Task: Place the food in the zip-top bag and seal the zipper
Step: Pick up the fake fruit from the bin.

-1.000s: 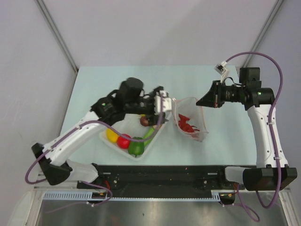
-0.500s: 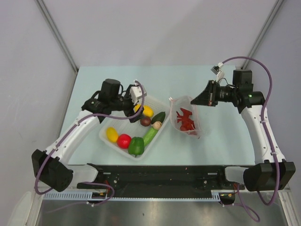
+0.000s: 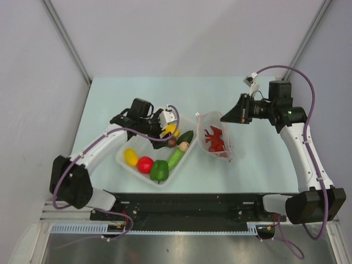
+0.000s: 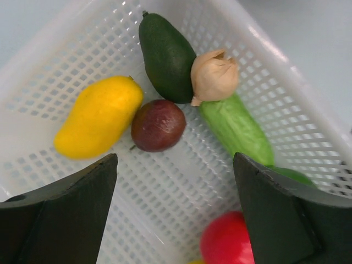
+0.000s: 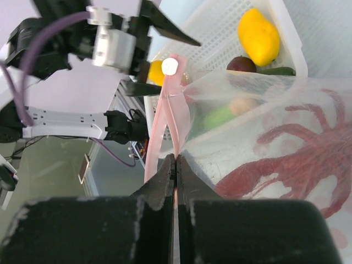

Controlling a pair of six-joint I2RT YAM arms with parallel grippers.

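Over the white basket (image 4: 181, 187) the left pincer (image 4: 175, 165) hangs spread wide, gripping nothing; the dark plum (image 4: 158, 125) lies just beyond its tips, beside a yellow piece (image 4: 99, 124). Farther right, the right pincer (image 5: 175, 165) is clamped tight on the zipper (image 5: 165, 121) of the zip-top bag (image 5: 258, 99), red lobster (image 5: 286, 159) inside.

Item: table (image 3: 110, 93), pale blue-green top, flat, walled in by grey panels on three sides.

Lying directly on it:
1. White mesh basket (image 3: 138, 174). It is sitting directly beneath the left claw (image 4: 175, 214), turned cornerwise to the table edges, and well to the left of the right claw (image 5: 175, 159).
2. Zip-top bag (image 3: 230, 147), clear. Its lower part is resting on the tabletop just below and in front of the right claw, which is pinching up its mouth edge. It is lying just beside the basket.
3. Black rail (image 3: 192, 202). It is running along the near edge, on the near side of both claws.
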